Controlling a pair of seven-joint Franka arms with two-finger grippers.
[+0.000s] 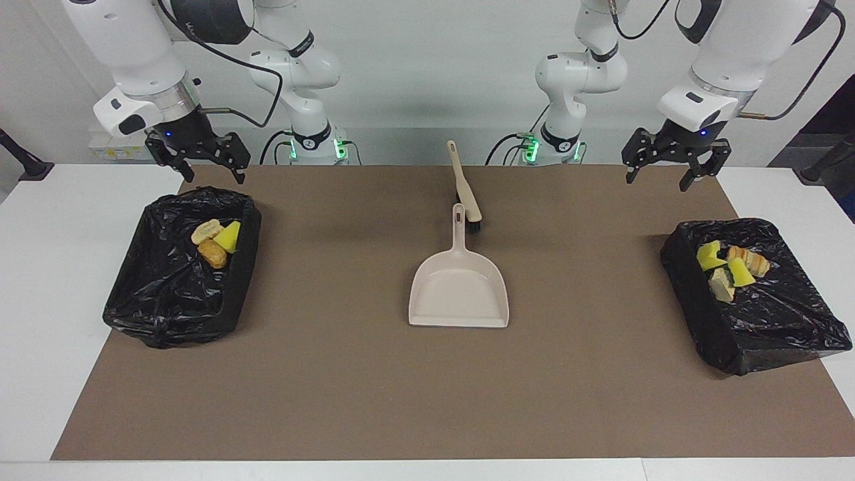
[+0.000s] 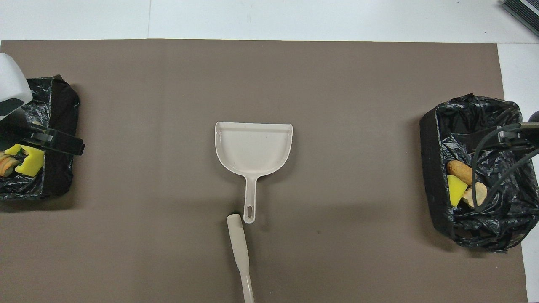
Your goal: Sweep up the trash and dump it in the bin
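Two black bag-lined bins hold the trash. The bin at the right arm's end holds yellow and tan scraps, which show in the overhead view as scraps in that bin. The bin at the left arm's end holds several yellow, green and tan scraps, seen from overhead as scraps in the same bin. My right gripper hangs open and empty above its bin's robot-side end. Over the other bin's robot-side end, my left gripper is raised, open and empty.
A beige dustpan lies mid-mat with its handle toward the robots; it is bare inside in the overhead view. A beige brush lies beside that handle, nearer the robots. A brown mat covers the white table.
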